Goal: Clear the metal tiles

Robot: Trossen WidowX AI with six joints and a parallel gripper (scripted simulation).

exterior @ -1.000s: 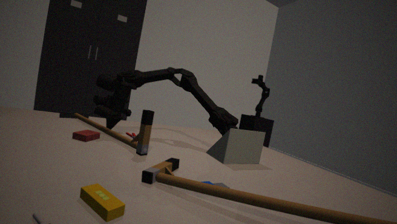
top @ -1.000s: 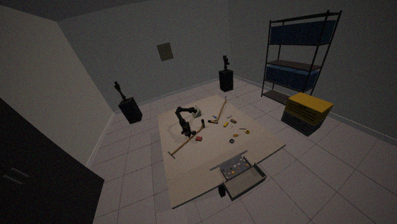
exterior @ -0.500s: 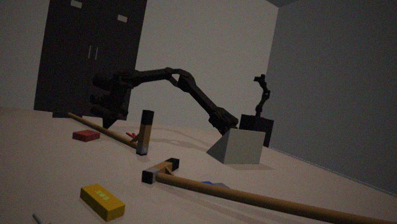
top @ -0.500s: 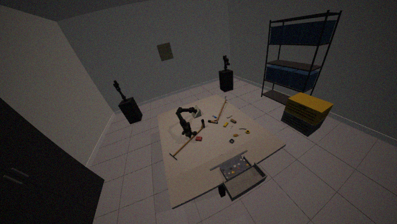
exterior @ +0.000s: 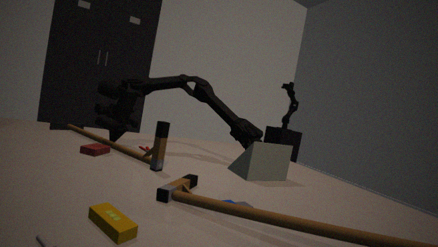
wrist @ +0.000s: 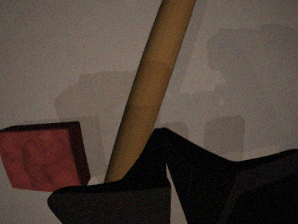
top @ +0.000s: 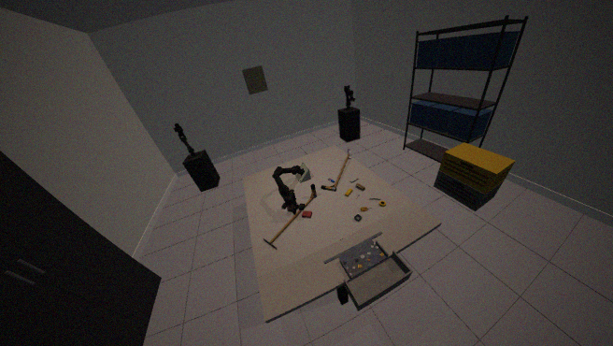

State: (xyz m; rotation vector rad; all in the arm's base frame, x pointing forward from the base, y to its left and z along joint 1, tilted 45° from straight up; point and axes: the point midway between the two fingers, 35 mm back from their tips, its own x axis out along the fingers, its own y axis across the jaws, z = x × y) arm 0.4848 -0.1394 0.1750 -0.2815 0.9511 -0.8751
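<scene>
My gripper (top: 294, 211) (exterior: 116, 138) (wrist: 159, 133) is shut and empty. It is just above the table beside the wooden handle of the long scraper (top: 285, 227) (exterior: 95, 135) (wrist: 145, 92); in the wrist view a finger hides part of the handle. The scraper's wide dark blade (top: 270, 243) lies at the near left in the top view, and its crosswise grip (top: 313, 189) (exterior: 160, 145) stands upright. The steel bench plate (top: 362, 252) bears several small tiles, pale, dark and yellow-orange. The catch box (top: 385, 290) adjoins its far edge and shows no tiles.
A red block (top: 306, 214) (exterior: 95, 149) (wrist: 45, 157) lies near the handle. A second long-handled tool (top: 342, 172) (exterior: 300, 225) and a yellow block (top: 349, 192) (exterior: 113, 221) lie across the table. The arm rises from a pale wedge (top: 305, 174) (exterior: 270, 161). A rail (top: 336, 257) borders the plate.
</scene>
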